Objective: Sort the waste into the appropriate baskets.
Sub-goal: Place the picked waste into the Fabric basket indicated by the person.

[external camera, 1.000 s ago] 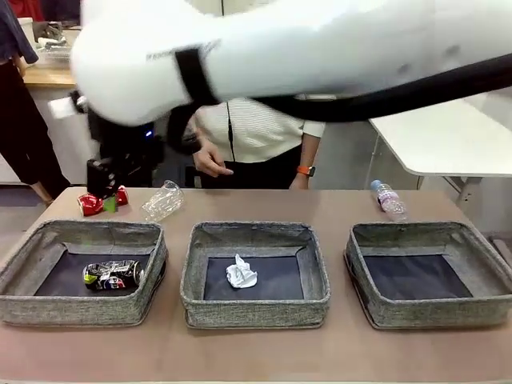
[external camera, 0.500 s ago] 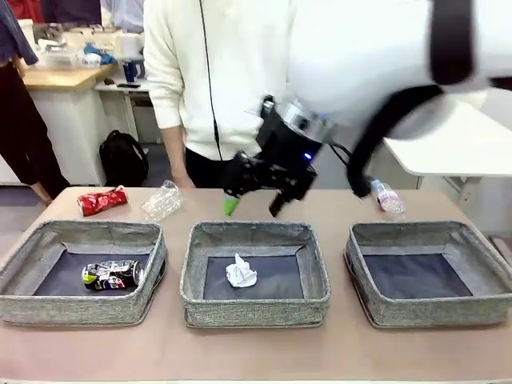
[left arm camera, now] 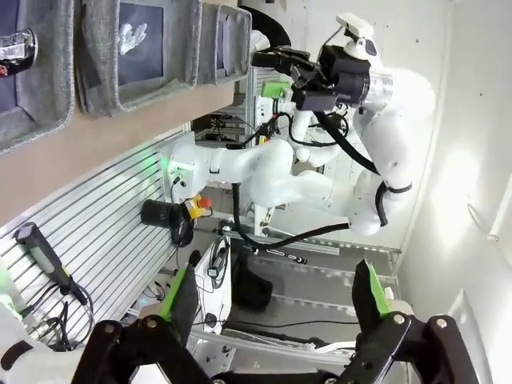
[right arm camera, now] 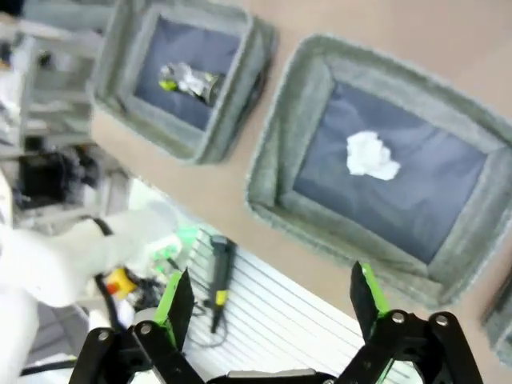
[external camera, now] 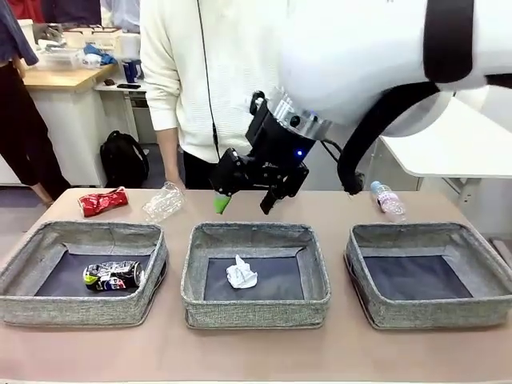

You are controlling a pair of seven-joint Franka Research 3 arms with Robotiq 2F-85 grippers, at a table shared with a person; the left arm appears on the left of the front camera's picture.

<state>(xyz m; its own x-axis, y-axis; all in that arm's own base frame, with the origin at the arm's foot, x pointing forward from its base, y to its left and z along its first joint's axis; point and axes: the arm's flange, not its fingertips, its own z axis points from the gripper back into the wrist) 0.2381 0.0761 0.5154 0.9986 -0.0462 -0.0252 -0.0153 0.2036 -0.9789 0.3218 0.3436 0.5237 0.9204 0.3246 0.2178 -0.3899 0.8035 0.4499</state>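
Behind the middle basket, the right arm covers much of the person, and the picture's top and right edges cut the arm off. Left of that basket, the can's print is too small to read; so is the bottle's label, behind and to its right. The right wrist view is blurred throughout, with the right-hand basket cut to a corner. In the left wrist view the top edge cuts through the middle basket.

Table: baskets, red can, container, bottle
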